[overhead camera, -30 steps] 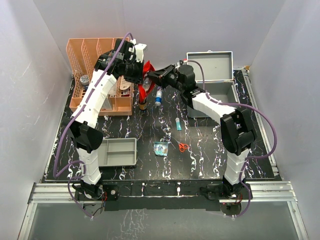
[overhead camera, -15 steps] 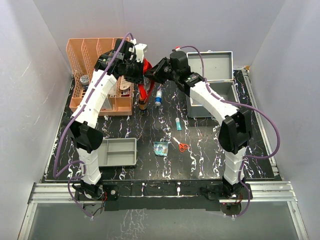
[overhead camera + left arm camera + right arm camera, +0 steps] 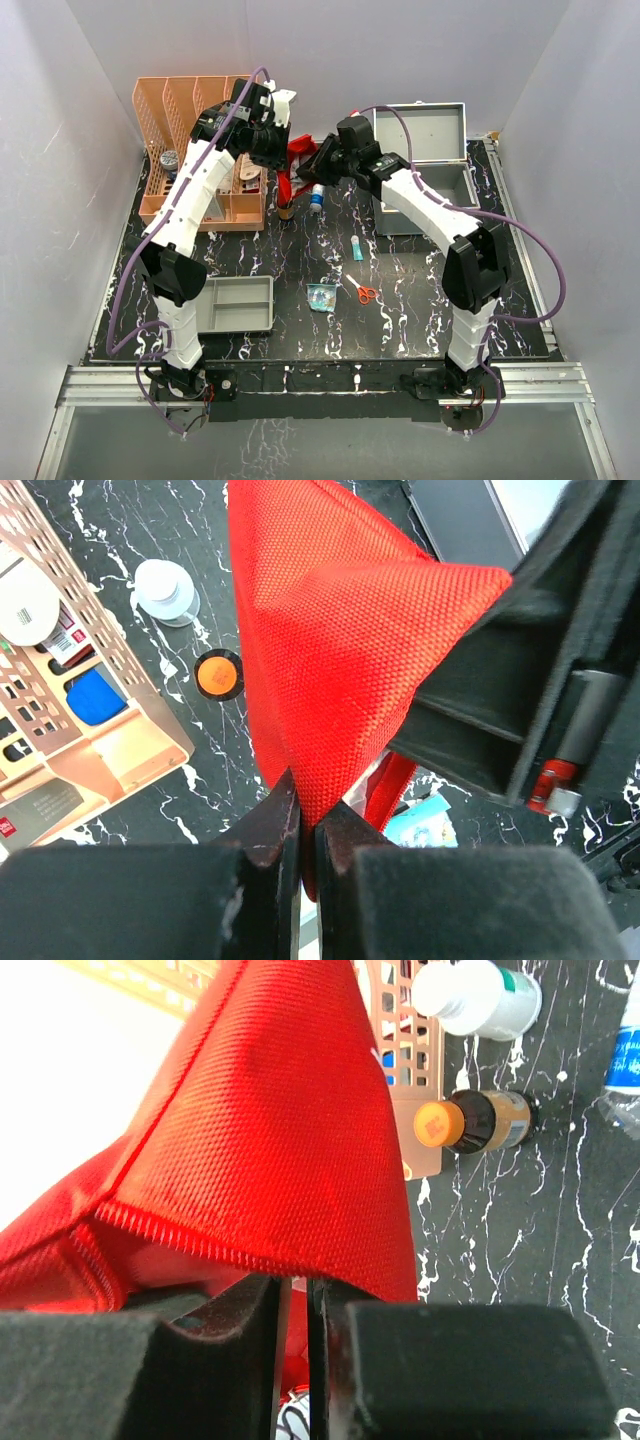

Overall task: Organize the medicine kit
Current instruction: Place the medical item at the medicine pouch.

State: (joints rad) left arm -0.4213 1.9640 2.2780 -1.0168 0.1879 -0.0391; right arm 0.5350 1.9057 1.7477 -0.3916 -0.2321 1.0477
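Observation:
The medicine kit (image 3: 470,196) is a silver-grey metal case at the back right, with its lid (image 3: 425,133) standing open. A red fabric pouch (image 3: 300,156) hangs in the air left of it, stretched between both grippers. My left gripper (image 3: 284,150) (image 3: 308,815) is shut on a fold of the pouch (image 3: 330,630). My right gripper (image 3: 319,162) (image 3: 292,1290) is at the pouch's stitched hem (image 3: 260,1150). Its jaws stand a narrow slit apart, and the fabric drapes over their tips.
An orange desk rack (image 3: 190,150) holding small items stands at the back left. A brown bottle (image 3: 286,208) (image 3: 480,1120) stands and a clear bottle (image 3: 317,195) lies under the pouch. A tube (image 3: 357,248), scissors (image 3: 364,292), a blue packet (image 3: 322,296) and a grey tray (image 3: 237,303) sit nearer.
The right arm turned its wrist and lowered slightly. Its jaws went from shut to a narrow slit. The left gripper kept its hold.

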